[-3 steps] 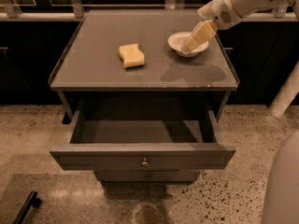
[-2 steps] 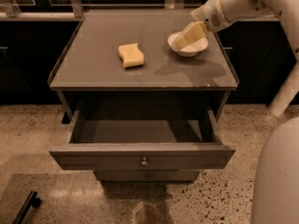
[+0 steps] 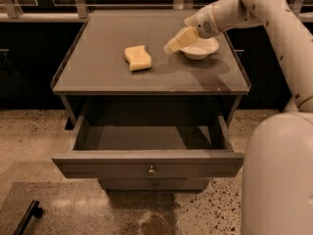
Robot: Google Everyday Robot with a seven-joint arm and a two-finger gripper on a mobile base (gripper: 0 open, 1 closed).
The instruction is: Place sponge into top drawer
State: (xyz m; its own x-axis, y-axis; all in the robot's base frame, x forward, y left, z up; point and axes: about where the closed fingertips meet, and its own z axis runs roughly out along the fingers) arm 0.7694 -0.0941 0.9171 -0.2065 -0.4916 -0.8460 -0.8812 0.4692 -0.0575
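The pale yellow sponge lies on the grey cabinet top, left of centre. My gripper hangs above the top, right of the sponge and apart from it, its yellowish fingers pointing down-left beside the white bowl. It holds nothing that I can see. The top drawer is pulled open below the cabinet top, with a round metal knob on its front; its inside looks empty.
The lower drawer front is shut beneath the open one. My white arm reaches in from the right and its near part shows at the right front. A dark bar lies on the speckled floor at the lower left.
My gripper has moved left from over the bowl toward the sponge. The sponge, bowl and drawer have not moved.
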